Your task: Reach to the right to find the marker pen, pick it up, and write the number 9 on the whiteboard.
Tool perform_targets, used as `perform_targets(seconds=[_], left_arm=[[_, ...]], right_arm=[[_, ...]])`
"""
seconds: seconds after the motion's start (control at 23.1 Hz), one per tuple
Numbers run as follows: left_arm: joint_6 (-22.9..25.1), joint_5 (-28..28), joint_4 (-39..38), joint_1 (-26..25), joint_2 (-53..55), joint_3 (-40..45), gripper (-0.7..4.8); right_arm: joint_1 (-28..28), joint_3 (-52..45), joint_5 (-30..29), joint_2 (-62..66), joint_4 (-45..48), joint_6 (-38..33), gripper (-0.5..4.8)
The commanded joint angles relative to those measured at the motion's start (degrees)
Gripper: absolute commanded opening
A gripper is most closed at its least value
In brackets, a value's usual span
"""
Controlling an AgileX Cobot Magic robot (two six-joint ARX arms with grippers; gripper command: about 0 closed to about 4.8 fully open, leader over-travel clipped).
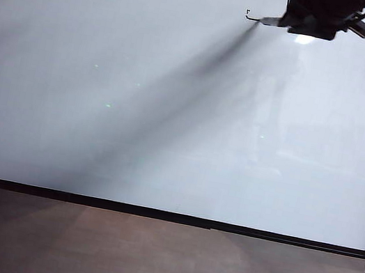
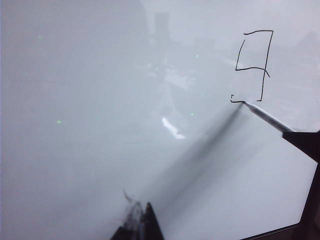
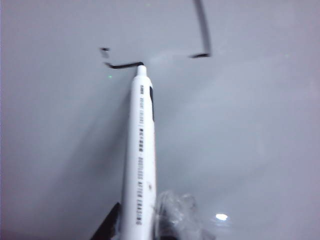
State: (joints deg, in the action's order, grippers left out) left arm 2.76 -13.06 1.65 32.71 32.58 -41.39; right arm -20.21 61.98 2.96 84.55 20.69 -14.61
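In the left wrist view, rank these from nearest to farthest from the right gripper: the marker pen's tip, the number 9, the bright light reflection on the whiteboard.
From the right gripper, shut on the marker pen:
1. Pen tip, on the short stroke below the 9.
2. Number 9, just beyond the tip.
3. Light reflection, mid-whiteboard.

You see the whiteboard (image 1: 167, 141), a wide glossy white sheet in a thin black frame, with faint reflections and a long diagonal shadow across it. The 9 (image 2: 254, 64) is a small, boxy figure of thin black strokes near the board's upper right, with a short hooked stroke trailing off its foot. The pen (image 3: 141, 150) is slim and white with dark print along its barrel, its pale tip touching the end of that stroke.
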Motion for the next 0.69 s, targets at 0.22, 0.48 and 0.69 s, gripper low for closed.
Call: perform_targets(seconds=[0.22,0.48,0.69], left_arm=[[-0.17,0.2,0.52,0.0,-0.04,-0.24,-0.05],[-0.17,0.2,0.48,0.0,0.07,-0.24,-0.05],[-0.17,0.2,0.59,0.0,0.07,-0.24,-0.05]], right_arm=[[3.5,-2.99,2.93,-3.04,1.16,-1.31,-0.06],[3.48,-2.49,2.14,-3.39,4.11,-1.42,-0.06],[3.17,-2.54,0.0,-3.8,4.42,-1.84,-0.06]])
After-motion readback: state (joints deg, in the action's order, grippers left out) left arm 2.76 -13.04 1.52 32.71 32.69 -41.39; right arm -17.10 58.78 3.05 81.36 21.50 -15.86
